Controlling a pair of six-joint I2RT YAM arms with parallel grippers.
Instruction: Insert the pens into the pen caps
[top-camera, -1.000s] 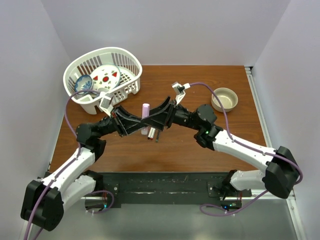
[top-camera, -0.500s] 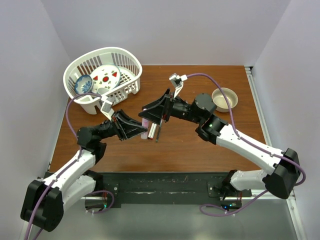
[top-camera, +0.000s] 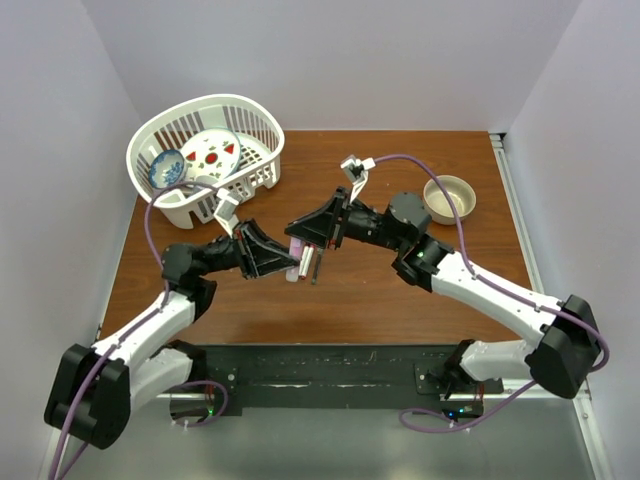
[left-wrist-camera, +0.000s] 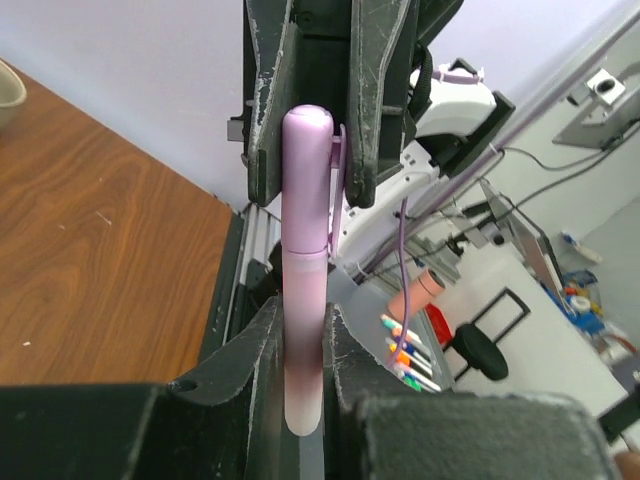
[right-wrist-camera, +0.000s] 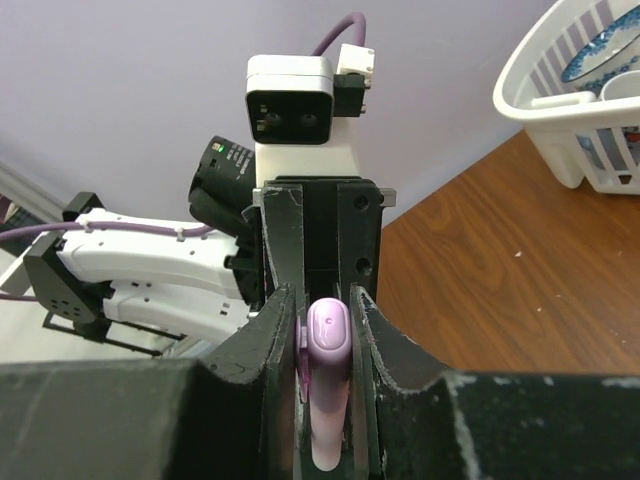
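Top external: 1 pink pen (top-camera: 296, 246) spans the 2 grippers. The left gripper (top-camera: 288, 266) is clamped on its barrel and the right gripper (top-camera: 302, 235) is closed on its capped end. 3 slim pens (top-camera: 314, 270) lie on the table (top-camera: 380, 295) directly below the fingertips, partly hidden by them. 1 white basket (top-camera: 255, 150) stands beyond the left gripper, and 1 beige bowl (top-camera: 449, 198) sits behind the right gripper.

Left wrist: the barrel stands squeezed between the 2 near fingers (left-wrist-camera: 255, 350). 1 pink cap (left-wrist-camera: 307, 180), with a clip, sits on the barrel's far end between the opposing fingers.

Right wrist: the cap's rounded end fills the gap between its own 2 fingers (right-wrist-camera: 275, 330). The left gripper faces it straight ahead, blocking the barrel.
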